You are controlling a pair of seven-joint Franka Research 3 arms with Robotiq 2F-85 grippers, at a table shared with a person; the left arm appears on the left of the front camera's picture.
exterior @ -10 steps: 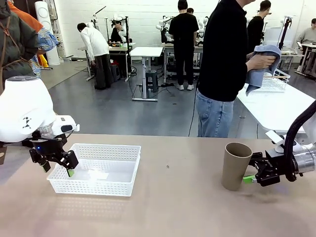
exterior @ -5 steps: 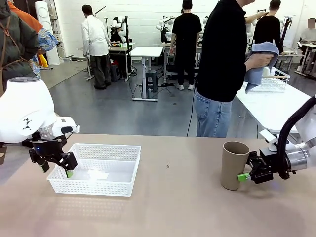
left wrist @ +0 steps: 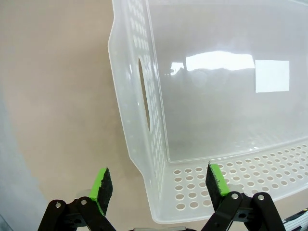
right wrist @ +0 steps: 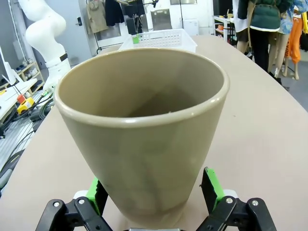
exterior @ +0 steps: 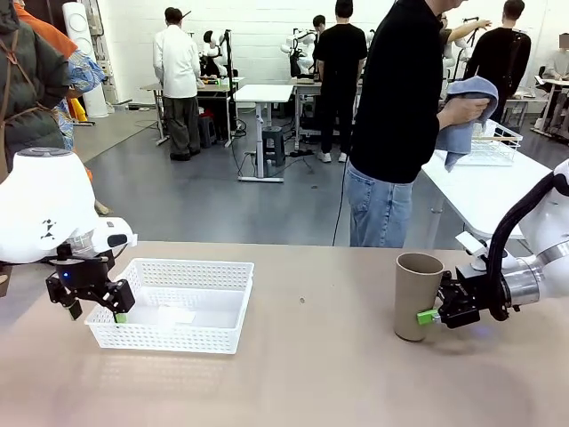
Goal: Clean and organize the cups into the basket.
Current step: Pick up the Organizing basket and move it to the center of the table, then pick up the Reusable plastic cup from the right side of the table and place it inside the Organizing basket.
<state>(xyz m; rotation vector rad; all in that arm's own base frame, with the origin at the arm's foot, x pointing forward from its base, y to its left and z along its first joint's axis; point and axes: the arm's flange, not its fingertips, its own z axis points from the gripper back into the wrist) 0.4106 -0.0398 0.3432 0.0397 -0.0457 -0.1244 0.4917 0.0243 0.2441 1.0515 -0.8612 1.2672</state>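
Tan table: right gripper, jaws wide, flanks the upright beige cup; left gripper, also wide, hovers over the white basket edge.

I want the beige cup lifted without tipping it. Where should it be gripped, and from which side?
Grip the beige cup low on its wall, coming level from the robot's right: it stands upright, narrowest at the base, where the open right gripper straddles it.

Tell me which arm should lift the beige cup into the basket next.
Right. The right pincer, open, straddles the beige cup near its base, a green pad on each side, so it likely only needs to close. The left pincer hangs open at the basket's left end, far from the cup.
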